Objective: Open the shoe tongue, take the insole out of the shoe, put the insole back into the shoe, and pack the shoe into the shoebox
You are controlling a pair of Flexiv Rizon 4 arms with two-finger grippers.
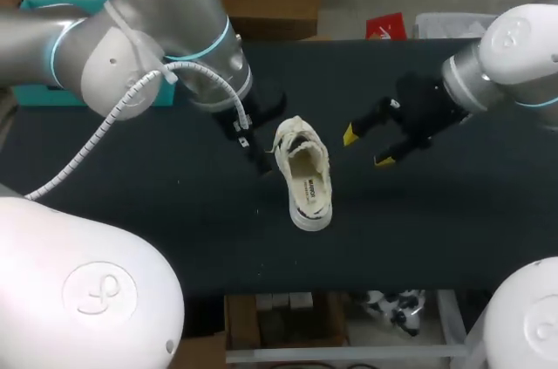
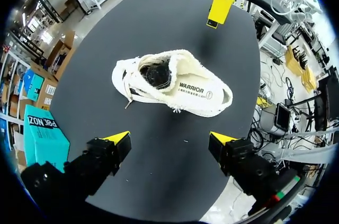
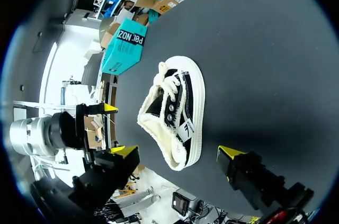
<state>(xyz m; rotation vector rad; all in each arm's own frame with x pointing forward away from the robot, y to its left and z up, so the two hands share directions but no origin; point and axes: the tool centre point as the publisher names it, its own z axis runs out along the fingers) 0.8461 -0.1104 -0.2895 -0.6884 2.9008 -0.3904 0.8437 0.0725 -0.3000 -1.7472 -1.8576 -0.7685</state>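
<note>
Your shoe sits on the counter
Left jaws and right jaws both hang spread, pinching nothing, one either side of the shoe

Cream-and-black shoe sits in the middle of the table, opening upward, insole inside. Teal shoebox stands beside the table's left edge.

Shoe on table; L end effector beside it, R end effector near, spread.
</note>
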